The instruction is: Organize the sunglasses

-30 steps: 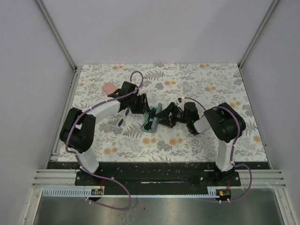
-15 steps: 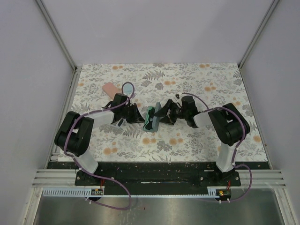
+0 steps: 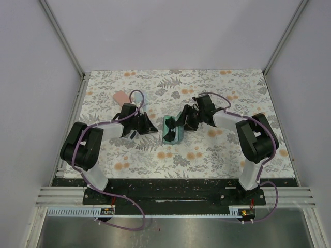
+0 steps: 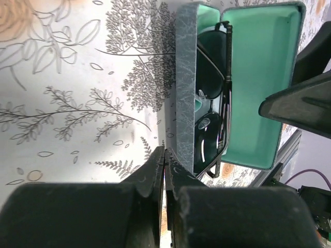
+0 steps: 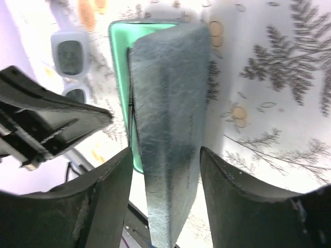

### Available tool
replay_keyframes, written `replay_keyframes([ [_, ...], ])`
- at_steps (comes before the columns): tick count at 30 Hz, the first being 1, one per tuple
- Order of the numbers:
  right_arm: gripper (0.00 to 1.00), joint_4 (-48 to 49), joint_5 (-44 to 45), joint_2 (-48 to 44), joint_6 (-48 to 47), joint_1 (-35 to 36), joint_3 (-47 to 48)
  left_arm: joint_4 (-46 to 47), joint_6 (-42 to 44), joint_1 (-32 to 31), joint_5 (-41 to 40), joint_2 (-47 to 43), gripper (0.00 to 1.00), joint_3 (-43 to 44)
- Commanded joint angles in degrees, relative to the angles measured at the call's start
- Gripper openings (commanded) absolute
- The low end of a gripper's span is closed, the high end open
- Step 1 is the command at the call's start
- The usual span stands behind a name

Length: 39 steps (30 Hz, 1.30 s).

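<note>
Sunglasses report. Grey-blue case (image 4: 258,77) lies open on the table (image 3: 217,150); right hand (image 5: 165,152) now straddles its lid (image 5: 170,103), jaws apart. Left hand (image 4: 164,155) has withdrawn, closed and empty. Black pair (image 4: 212,124) sits inside the case, so lid closing seems due; whitish pair (image 5: 70,57) remains outside.

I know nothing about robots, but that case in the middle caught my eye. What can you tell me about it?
The case is an oblong shell, grey-blue and marbled outside, mint green inside. It lies open on the floral table, lid raised, with black-framed sunglasses folded in its tray. The right arm's fingers stand either side of the lid; whether they touch it I cannot tell.
</note>
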Motion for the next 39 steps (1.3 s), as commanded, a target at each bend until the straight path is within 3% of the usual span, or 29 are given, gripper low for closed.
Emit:
replay_keyframes([
  [1,0.61,-18.51,9.00,1.46,-8.43,1.08,7.80,3.79,-0.17,1.71,1.78,-1.36,0.04,-0.67],
  [7,0.62,-22.67,10.25,3.05,-9.58,2.32,11.69,4.40,-0.25,1.71,2.83,0.65,0.04,0.21],
  [12,0.82,-22.23,8.94,1.12,-9.06,2.58,11.69,6.24,-1.84,1.71,5.11,3.20,0.04,2.05],
  [21,0.95,-13.81,2.17,-2.39,-6.51,2.06,8.44,6.77,-2.98,1.62,6.35,6.90,0.34,6.71],
  [23,0.97,-10.82,-0.55,-2.75,-5.46,1.62,7.21,6.86,-2.89,1.62,6.43,7.51,0.33,7.15],
  [26,0.98,-6.07,-3.81,-3.71,-3.79,0.83,4.93,6.25,-2.54,1.54,6.70,8.83,0.25,8.03],
  [30,0.98,-0.79,-6.10,-5.73,-2.12,-0.66,1.68,4.76,-1.84,1.10,6.35,10.24,0.24,9.17],
  [39,0.97,24.07,-17.34,-6.18,7.82,-8.14,-11.16,3.44,-1.23,-0.40,4.24,12.08,0.18,10.67],
])
